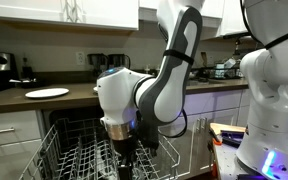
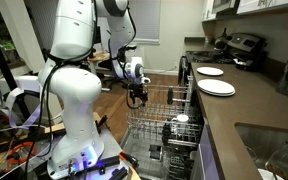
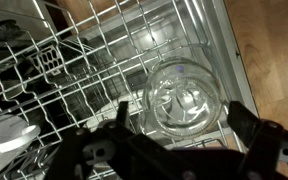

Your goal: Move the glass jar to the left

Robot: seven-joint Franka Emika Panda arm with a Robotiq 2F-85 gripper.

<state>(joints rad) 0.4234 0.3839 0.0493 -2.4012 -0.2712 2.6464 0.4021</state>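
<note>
The glass jar [image 3: 182,97] is clear and round-rimmed. It stands in the wire dishwasher rack [image 3: 104,60], seen from above in the wrist view. My gripper [image 3: 179,122] is open, its two dark fingers spread on either side of the jar just above it, not touching it that I can see. In both exterior views the gripper [image 1: 124,152] [image 2: 137,97] hangs over the rack [image 1: 79,160] [image 2: 169,115]; the jar itself is hidden there. A white cup [image 3: 6,135] sits at the rack's left edge in the wrist view.
A white plate [image 1: 47,93] lies on the counter. Two white plates [image 2: 216,88] lie on the counter beside the rack. Dark utensils [image 3: 24,55] sit at the rack's left side. My white robot base [image 2: 74,110] stands nearby.
</note>
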